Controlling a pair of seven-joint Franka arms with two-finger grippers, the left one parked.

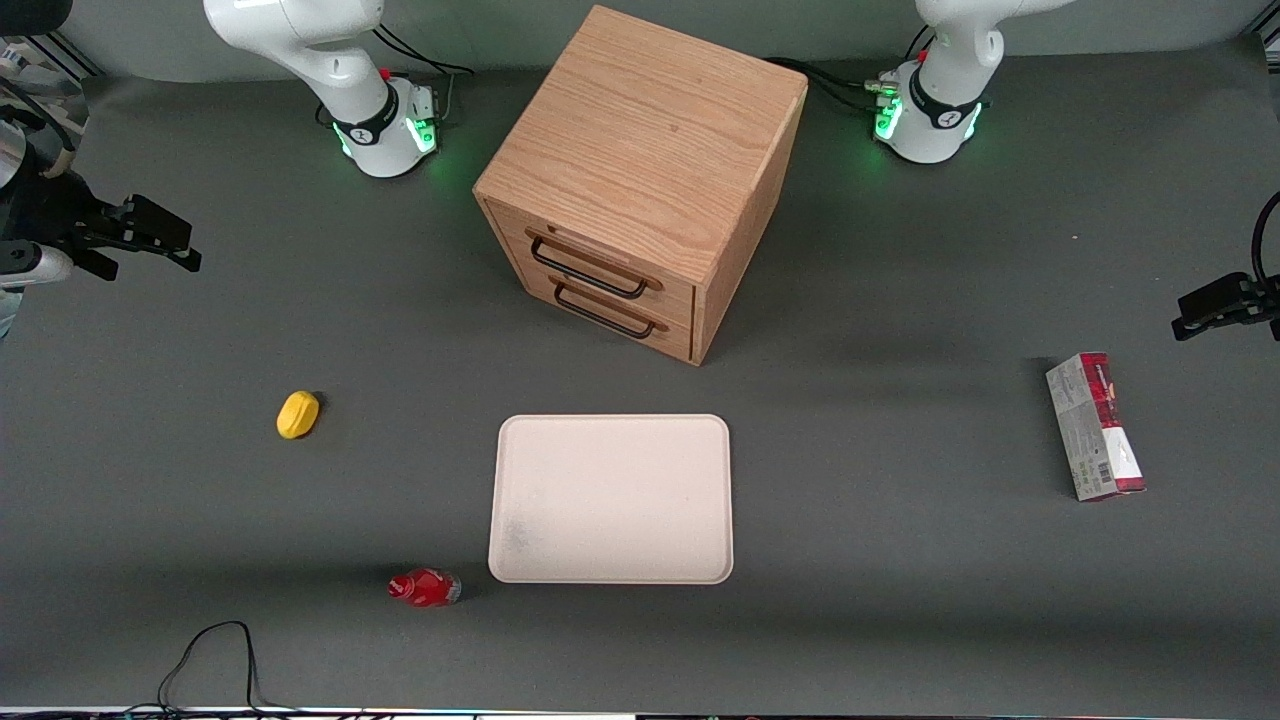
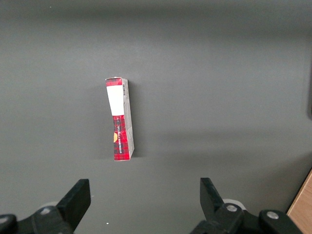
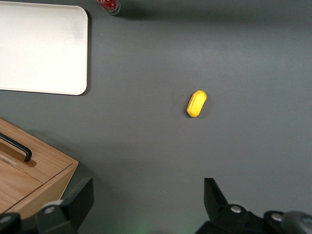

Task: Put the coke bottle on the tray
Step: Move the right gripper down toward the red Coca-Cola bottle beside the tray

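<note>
The coke bottle [image 1: 424,588] is a tiny red bottle lying on its side on the dark table, beside the tray's near corner, toward the working arm's end. Its edge also shows in the right wrist view [image 3: 108,6]. The cream-white tray [image 1: 611,498] lies flat in front of the drawer cabinet; a part of it shows in the right wrist view [image 3: 41,46]. My gripper [image 1: 150,240] hangs high at the working arm's end of the table, farther from the front camera than the bottle. It is open and empty [image 3: 146,200], with its fingers wide apart above bare table.
A wooden drawer cabinet [image 1: 645,180] with two black handles stands mid-table, farther from the camera than the tray. A yellow lump [image 1: 298,414] lies between my gripper and the bottle. A red-and-grey carton [image 1: 1095,426] lies toward the parked arm's end. A black cable [image 1: 210,650] loops at the near edge.
</note>
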